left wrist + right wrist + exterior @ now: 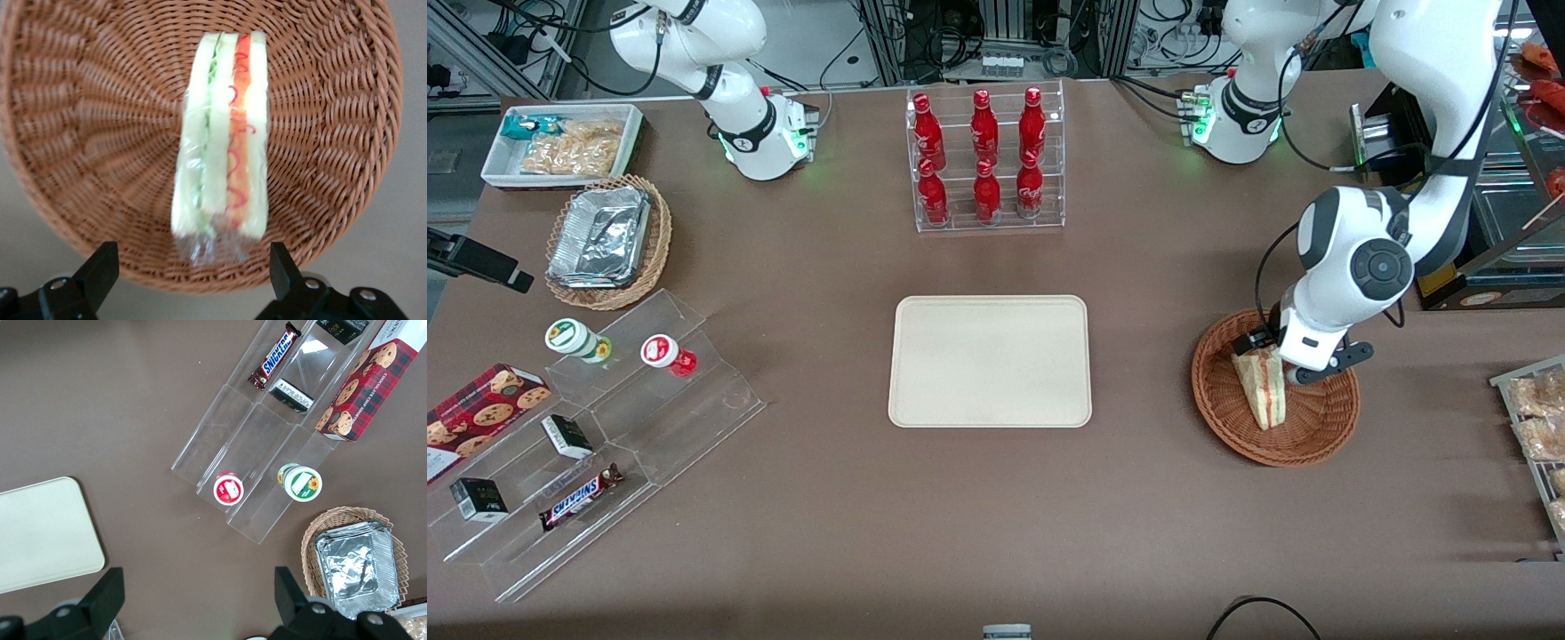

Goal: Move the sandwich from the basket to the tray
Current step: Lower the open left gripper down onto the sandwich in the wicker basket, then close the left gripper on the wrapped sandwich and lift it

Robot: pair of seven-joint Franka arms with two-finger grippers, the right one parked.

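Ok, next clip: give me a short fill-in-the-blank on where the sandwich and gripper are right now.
1. The sandwich lies in the ____.
2. The gripper hangs over the basket with its fingers ____.
3. The tray holds ____ so far.
4. The rack above the tray in the front view holds ____ red bottles.

Missing words: basket; open; nothing; six

Open-fingered hand [190,280] hangs over basket [1325,436]; bare table [1138,356] separates it from tray [990,360].
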